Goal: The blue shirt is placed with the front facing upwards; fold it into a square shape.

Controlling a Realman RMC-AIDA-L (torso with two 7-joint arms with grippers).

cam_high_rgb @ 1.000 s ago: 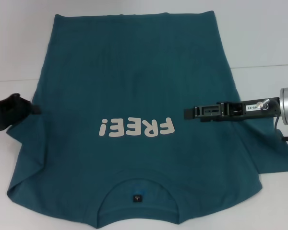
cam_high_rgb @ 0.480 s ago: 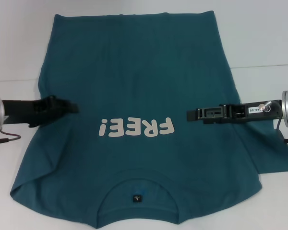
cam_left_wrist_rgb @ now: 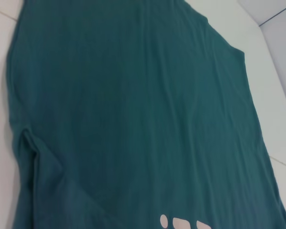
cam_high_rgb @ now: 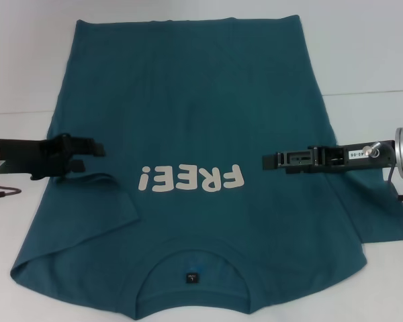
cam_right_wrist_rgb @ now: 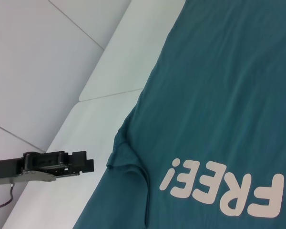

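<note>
On the white table [cam_high_rgb: 369,47], locate the blue shirt [cam_high_rgb: 201,100]: spread front up, collar and neck label [cam_high_rgb: 191,277] nearest the robot, hem at the far side, "FREE!" lettering [cam_high_rgb: 191,179] across the chest.

Judged step: folding the sides inward.
- Note the left gripper [cam_high_rgb: 102,149] over the shirt's left edge at chest level, just above a raised fold [cam_high_rgb: 117,184] running from the left sleeve toward the lettering.
- Note the right gripper [cam_high_rgb: 266,161] over the right chest, just beside the lettering, with the right sleeve [cam_high_rgb: 383,215] flat and spread outward.
- Carry each side in parallel to the shirt's centre line.
- Keep both arms level with each other so the folded edges come out straight.
- Flatten the raised fold before pressing down.

Limits of view:
- Opening of either gripper: left partly open and opening, right cannot tell.
- Contact between either gripper and the cloth: none.
- Nearest edge of the collar: visible in the head view.
- No own fingers in either wrist view.
</note>
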